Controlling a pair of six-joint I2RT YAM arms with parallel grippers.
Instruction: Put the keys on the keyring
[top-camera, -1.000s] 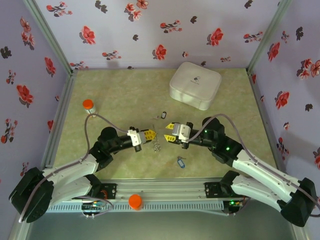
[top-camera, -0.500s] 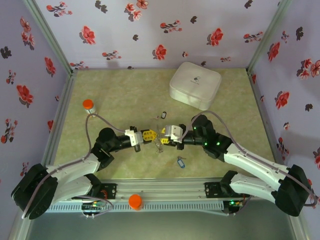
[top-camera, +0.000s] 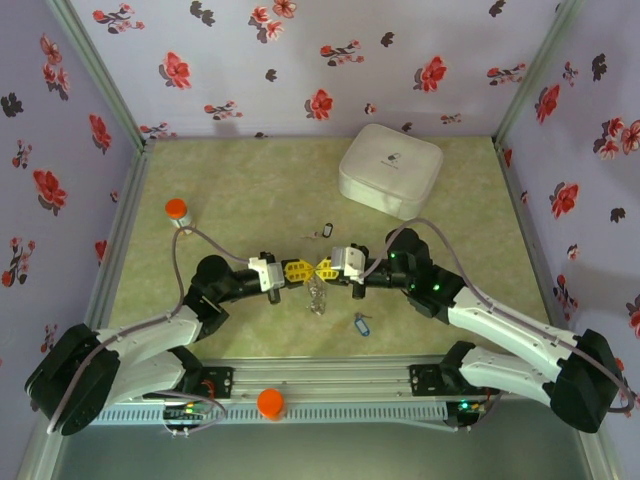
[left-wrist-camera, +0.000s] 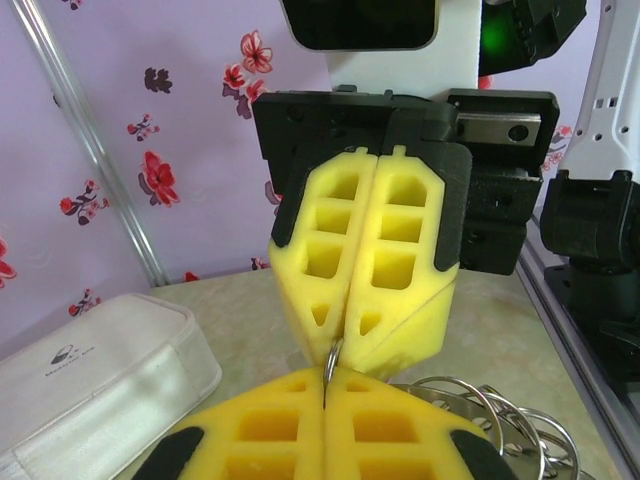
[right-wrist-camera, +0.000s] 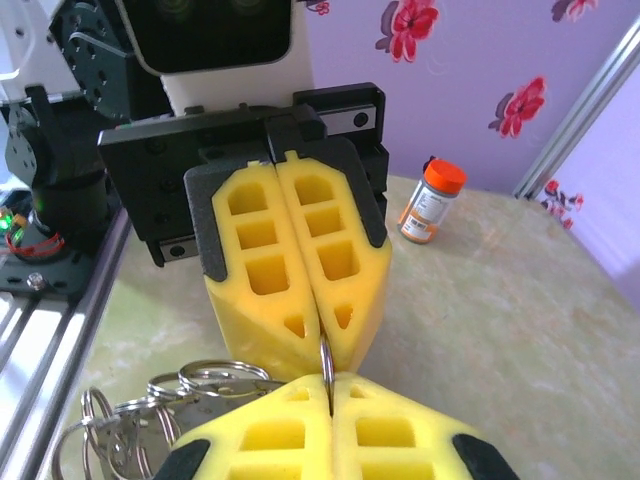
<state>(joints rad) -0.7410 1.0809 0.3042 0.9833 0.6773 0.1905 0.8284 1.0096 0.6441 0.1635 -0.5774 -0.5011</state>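
**Near field.** The blue-headed key (top-camera: 361, 323) lies flat on the table (top-camera: 230, 190), close to the arm bases. It is loose and apart from the ring.

**Middle field.** The left gripper (top-camera: 304, 270) and right gripper (top-camera: 322, 268) meet tip to tip over the table's centre. Each claw is pressed closed, with its yellow pads flush together. Both pinch the same thin wire of the keyring (top-camera: 317, 292), and the rest of the ring's loops hang below the junction.
- Left wrist view: the wire rises from between this claw's own pads (left-wrist-camera: 270, 425) into the closed claw opposite. Silver coils of the ring trail off to the lower right.
- Right wrist view: the same arrangement seen from the other side, with the coils at the lower left.

**Far field.**
- The black-and-silver key (top-camera: 327, 231) rests on the table just beyond the claws, touching neither.
- Farther back stand a white box (top-camera: 390, 170) and, well to the left, an orange-capped bottle (top-camera: 177, 212).

**Progress (judged).** The ring is secured between the two arms, but neither key is on it, so the task appears to be at an early stage. Parting the coil, fetching each key and threading it on all appear to be left to do. With both claws occupied, one would probably have to let go before it could reach a key.
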